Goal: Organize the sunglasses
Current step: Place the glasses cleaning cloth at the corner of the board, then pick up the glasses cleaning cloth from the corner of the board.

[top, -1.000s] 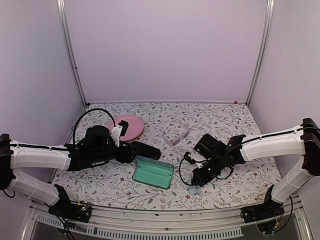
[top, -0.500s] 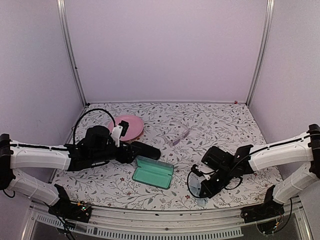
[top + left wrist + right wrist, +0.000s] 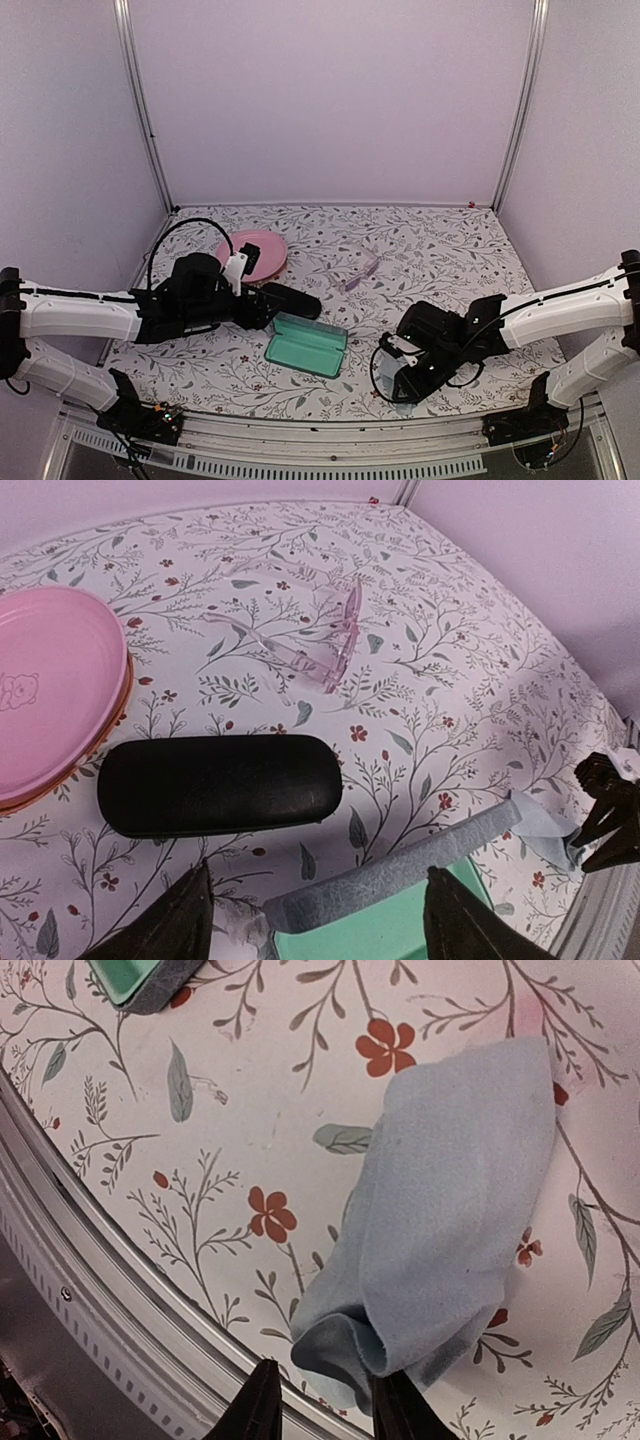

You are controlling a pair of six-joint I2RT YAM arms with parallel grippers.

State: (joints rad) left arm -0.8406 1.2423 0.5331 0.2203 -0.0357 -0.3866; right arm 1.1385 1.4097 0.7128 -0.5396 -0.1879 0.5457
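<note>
Top view alone takes in both arms: left jaws (image 3: 260,308) held above the far-left corner of the green case (image 3: 307,345), right jaws (image 3: 402,378) to the case's right, at the near edge of the bench (image 3: 450,250), covering the spot beneath them.

Right wrist view shows a blue cloth (image 3: 450,1210) flat on the bench, right of the case's corner and just beside the metal rail (image 3: 100,1290). Jaws there slightly parted, cloth's folded end in line with the gap; contact impossible to tell.

Left wrist view: jaws spread wide, empty, above the case's grey rim.

Sunglasses (image 3: 358,272), pale pink, beyond the case and to its right, apart from all else. Black case (image 3: 290,298) just beyond the green one. Pink plate (image 3: 255,252) further back, to the left.

Open bench between sunglasses and case, more beyond the case to the far right. Little room between cloth and rail.
</note>
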